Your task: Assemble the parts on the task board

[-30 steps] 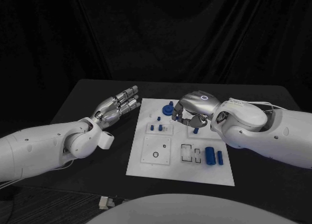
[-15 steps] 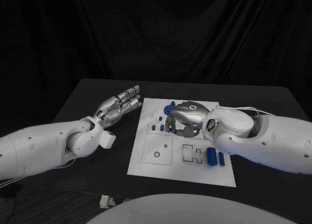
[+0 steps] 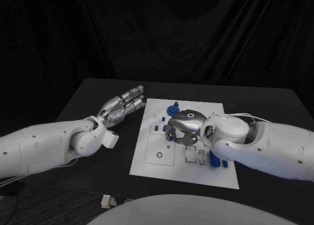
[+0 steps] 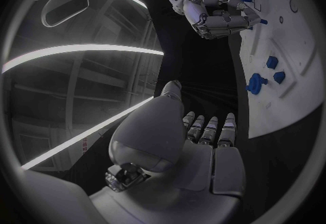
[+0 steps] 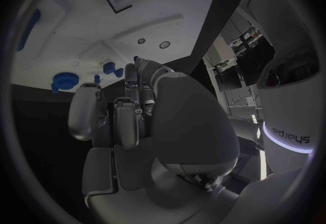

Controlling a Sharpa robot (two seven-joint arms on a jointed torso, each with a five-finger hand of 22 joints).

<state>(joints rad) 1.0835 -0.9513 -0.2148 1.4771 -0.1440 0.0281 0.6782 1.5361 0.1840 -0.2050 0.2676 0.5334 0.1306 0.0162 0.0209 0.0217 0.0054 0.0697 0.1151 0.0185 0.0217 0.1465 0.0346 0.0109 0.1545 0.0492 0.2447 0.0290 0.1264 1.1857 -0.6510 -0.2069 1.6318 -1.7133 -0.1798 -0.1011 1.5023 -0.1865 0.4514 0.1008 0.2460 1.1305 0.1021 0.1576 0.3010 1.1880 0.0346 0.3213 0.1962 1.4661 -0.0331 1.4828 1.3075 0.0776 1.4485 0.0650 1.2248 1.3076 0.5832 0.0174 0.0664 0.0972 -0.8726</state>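
While hovering over the black table beside the far-left corner of the task board, left hand is held on edge, palm facing inward, fingers straight and together, holding nothing; seen again from behind in its own wrist view, fingers extended toward the board's edge. Further right, on the white board, a round blue part near the far edge, small blue pegs standing just this side of it, and a ring outline in a square recess nearer still. Over the board's middle, right hand, back up, fingers curled downward close to the surface; cannot tell whether anything is pinched between them. At the board's right, a blue cylinder lying beside the rectangular slots, partly hidden under the right arm.
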